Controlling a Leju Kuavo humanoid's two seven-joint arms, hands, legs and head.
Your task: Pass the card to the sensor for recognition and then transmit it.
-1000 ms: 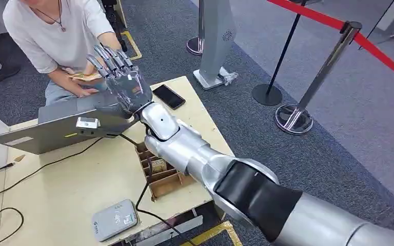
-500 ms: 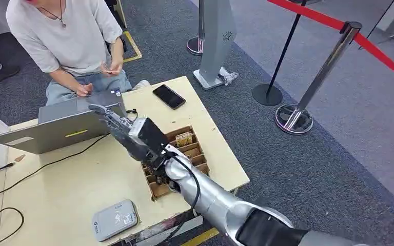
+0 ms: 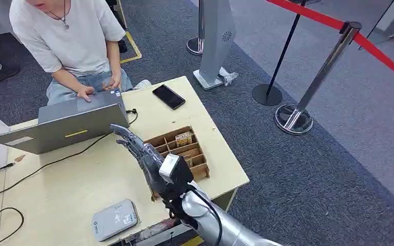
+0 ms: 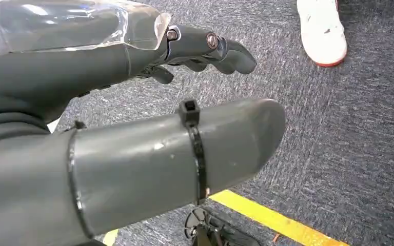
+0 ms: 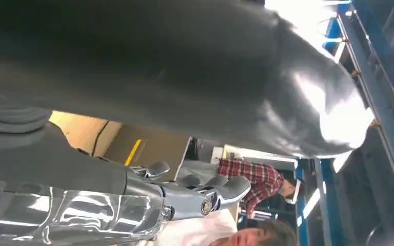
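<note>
My right hand (image 3: 139, 149) hovers over the table between the laptop (image 3: 61, 125) and the wooden card box (image 3: 180, 148), fingers stretched out and apart, holding nothing. The right wrist view shows those fingers (image 5: 205, 197) spread and bare too. A small white and blue sticker (image 3: 116, 93) sits at the laptop's far corner, just under the person's hand (image 3: 113, 83). The grey flat card sensor (image 3: 114, 219) lies near the table's front edge. My left hand (image 4: 133, 56) hangs over the carpet with nothing in it.
A black phone (image 3: 169, 96) lies at the table's far right. Black cables (image 3: 56, 160) run across the tabletop. A person (image 3: 69, 36) sits behind the laptop. Stanchions with a red belt (image 3: 308, 97) stand on the carpet to the right.
My right arm has drawn back from the person and dropped from above the laptop to low over the table beside the box. The person's hands have moved down to the laptop.
</note>
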